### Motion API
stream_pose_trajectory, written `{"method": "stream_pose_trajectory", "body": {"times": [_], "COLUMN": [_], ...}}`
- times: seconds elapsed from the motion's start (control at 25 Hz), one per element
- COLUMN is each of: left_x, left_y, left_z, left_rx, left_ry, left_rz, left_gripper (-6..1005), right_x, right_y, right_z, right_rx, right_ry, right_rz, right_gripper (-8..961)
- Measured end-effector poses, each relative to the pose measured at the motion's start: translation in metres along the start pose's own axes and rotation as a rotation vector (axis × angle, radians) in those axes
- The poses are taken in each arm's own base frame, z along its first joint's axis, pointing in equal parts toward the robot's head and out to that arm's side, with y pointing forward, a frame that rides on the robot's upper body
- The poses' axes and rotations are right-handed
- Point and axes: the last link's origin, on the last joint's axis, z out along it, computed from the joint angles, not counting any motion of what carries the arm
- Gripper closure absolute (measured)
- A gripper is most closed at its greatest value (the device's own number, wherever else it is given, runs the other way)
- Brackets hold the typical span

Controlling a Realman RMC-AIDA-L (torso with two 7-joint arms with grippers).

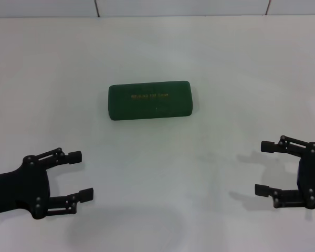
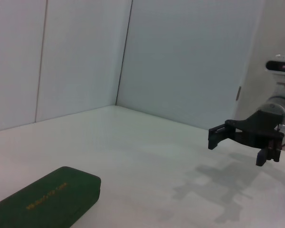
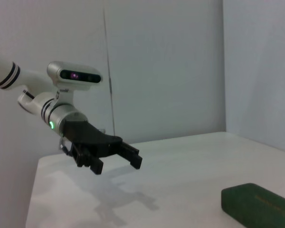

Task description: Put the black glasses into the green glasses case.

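Okay, your green glasses case (image 1: 149, 100) is lying shut mid-table (image 1: 157, 47), gold lid lettering too small to read. Left gripper (image 1: 80, 176) and right gripper (image 1: 262, 168) are both hovering open, well apart from it on the near side. Wrist views are showing side walls and each other's arm; glasses aren't visible.

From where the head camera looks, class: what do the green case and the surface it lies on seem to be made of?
The green glasses case: probably a hard shell with a matte, felt-like or textured covering; it shows no shine, keeps crisp rounded corners, and carries small gold lettering. The table: a smooth white top, perhaps laminate; it shows only soft shadows of the left gripper and right gripper.
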Motion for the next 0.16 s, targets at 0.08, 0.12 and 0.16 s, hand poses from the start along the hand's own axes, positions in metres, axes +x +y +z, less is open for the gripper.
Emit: {"method": "stream_pose_trajectory", "body": {"times": [0.08,0.12,0.16], "left_x": [0.0022,0.0033,0.0043], "left_y": [-0.0005,-0.0006,-0.0011], "left_z": [-0.0025,-0.0034,-0.0043], "left_rx": [-0.009,-0.016,-0.023], "left_ry": [-0.011,-0.017,-0.029], "left_rz": [0.000,-0.003,-0.008], "left_gripper": [120,120,120], "right_x": [-0.0010,-0.0010,-0.0017], "right_y": [-0.0017,-0.0022,-0.0034], "right_z": [0.0000,0.0009,0.0020], "right_rx": [-0.013,-0.025,-0.037], "right_ry": [0.014,0.026,0.037], "right_rz": [-0.009,-0.013,-0.018], "right_gripper": [67,67,67]}}
